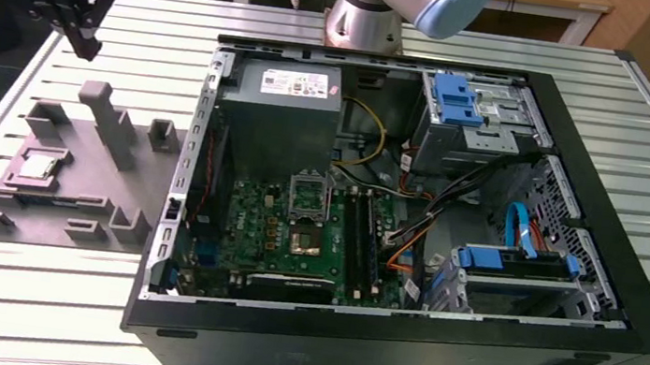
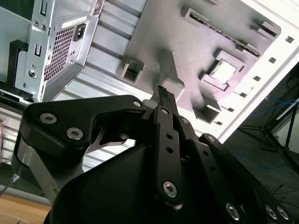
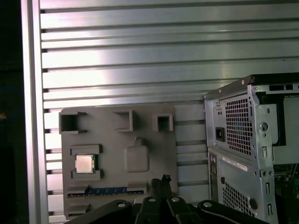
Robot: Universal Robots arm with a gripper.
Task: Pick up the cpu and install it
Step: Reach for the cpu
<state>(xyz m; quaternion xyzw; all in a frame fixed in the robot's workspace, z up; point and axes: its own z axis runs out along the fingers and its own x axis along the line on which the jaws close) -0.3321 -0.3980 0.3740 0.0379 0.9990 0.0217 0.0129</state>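
Observation:
The cpu (image 1: 36,166) is a small pale square chip lying flat in a recess of the grey holder block (image 1: 58,204), at the exterior view's left of the open computer case. Both wrist views show the cpu (image 2: 223,71) (image 3: 84,163) in that recess. My gripper (image 1: 87,45) hangs high above the table near the block's far end, well apart from the chip. Its black fingertips (image 2: 162,91) (image 3: 164,179) are pressed together with nothing between them. Inside the case, the green board (image 1: 280,233) carries the silver-framed socket (image 1: 306,237).
The black computer case (image 1: 591,265) lies open on the slatted metal table (image 1: 34,295), with a grey power supply (image 1: 284,111), blue drive brackets (image 1: 456,96) and cables inside. Upright posts (image 1: 107,121) rise from the holder block. The arm's base (image 1: 365,18) stands behind the case.

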